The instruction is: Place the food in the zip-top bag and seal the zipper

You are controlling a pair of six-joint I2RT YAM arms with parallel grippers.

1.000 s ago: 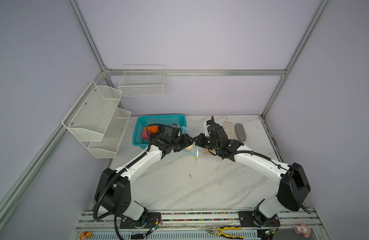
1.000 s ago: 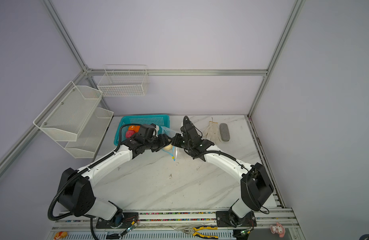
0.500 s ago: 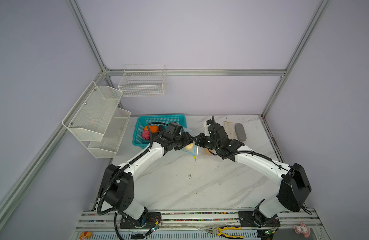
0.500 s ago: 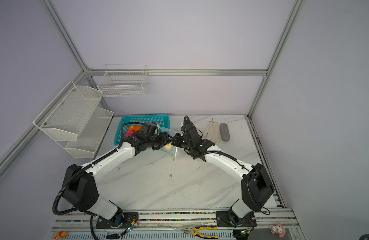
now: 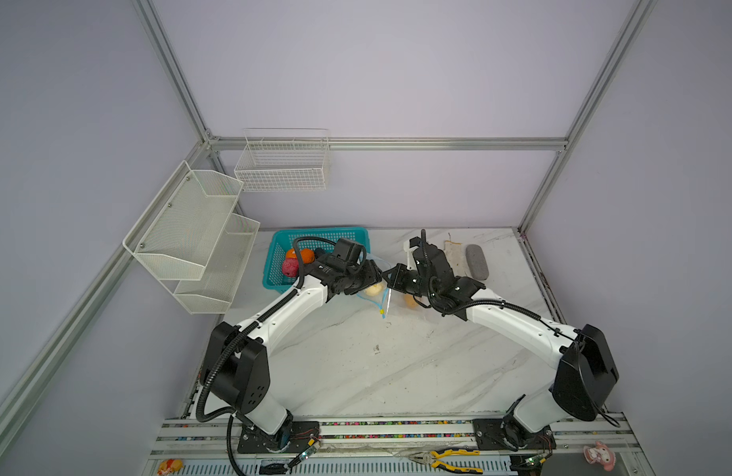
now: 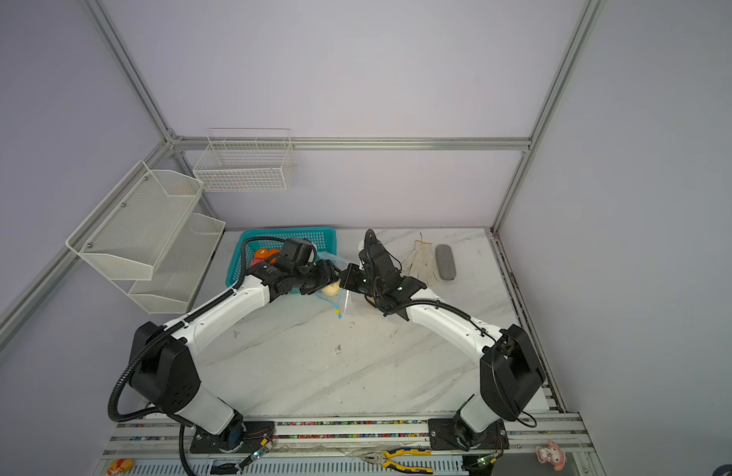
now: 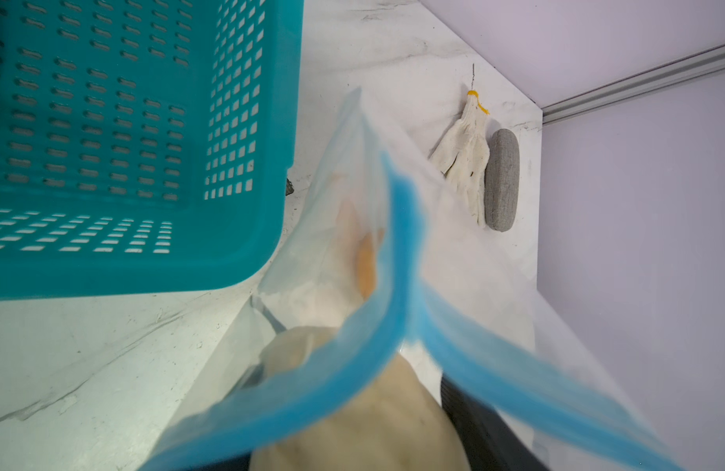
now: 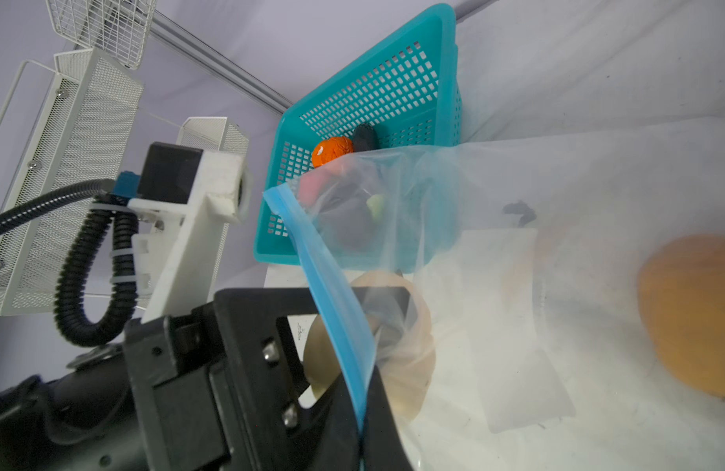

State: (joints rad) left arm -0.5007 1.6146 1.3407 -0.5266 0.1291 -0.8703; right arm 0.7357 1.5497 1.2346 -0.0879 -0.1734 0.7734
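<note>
The clear zip-top bag lies on the marble between both arms, its mouth lifted. My right gripper is shut on the light-blue zipper strip, holding that edge up; in both top views it meets the left one. My left gripper is shut on a cream ball just inside the mouth. An orange ball lies deeper in the bag. The yellow slider hangs at the strip's near end. More food, orange, pink and dark, sits in the basket.
The teal mesh basket stands just left of the bag. A white glove and a grey case lie at the back right. White wire shelves hang on the left wall.
My left gripper has moved a little to the right with the cream ball, further into the bag's mouth. The right gripper has kept its hold on the strip.
</note>
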